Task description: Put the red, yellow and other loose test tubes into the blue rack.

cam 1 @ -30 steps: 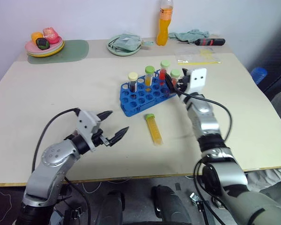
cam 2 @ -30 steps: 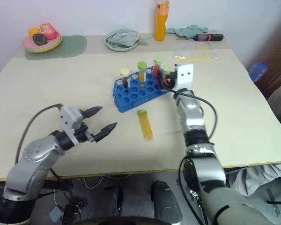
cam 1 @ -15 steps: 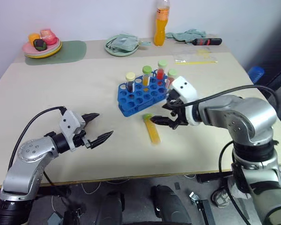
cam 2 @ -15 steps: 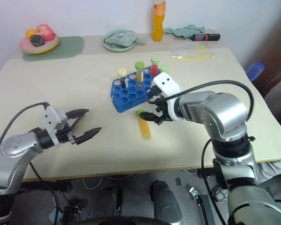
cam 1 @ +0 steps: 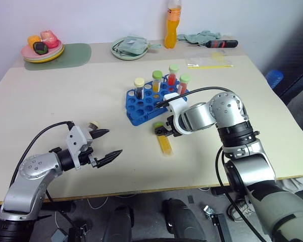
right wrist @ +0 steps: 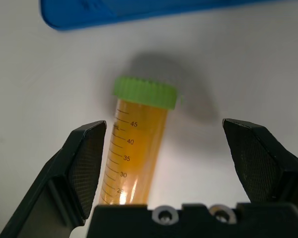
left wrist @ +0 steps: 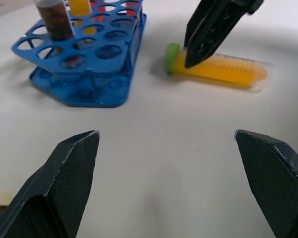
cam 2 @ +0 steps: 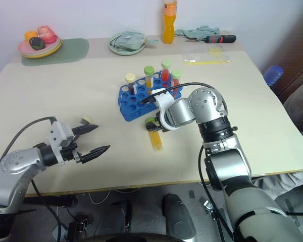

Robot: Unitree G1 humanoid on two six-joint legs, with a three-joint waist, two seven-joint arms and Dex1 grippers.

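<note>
A yellow test tube (cam 1: 165,142) with a green cap (right wrist: 145,92) lies loose on the table just in front of the blue rack (cam 1: 147,105). My right gripper (cam 1: 163,130) points down over its cap end, open, one finger on each side of the tube (right wrist: 137,148), not touching it. Several capped tubes stand upright in the rack, among them a dark one with a cream cap (cam 1: 139,85) and a red one (cam 1: 172,75). At the front left, low over bare table, my left gripper (cam 1: 113,141) is open and holds nothing.
A small pale round thing (cam 1: 93,125) lies beside my left gripper. Along the back edge stand a plate of toy food (cam 1: 43,48), a green mat (cam 1: 76,53), a pale green plate (cam 1: 130,49), an orange bottle (cam 1: 172,24), a cloth (cam 1: 201,36) and a screwdriver (cam 1: 223,44).
My right gripper swung from the rack's right end back toward me, turned downward and came over the lying yellow tube's cap. My left gripper drifted slightly left, still open.
</note>
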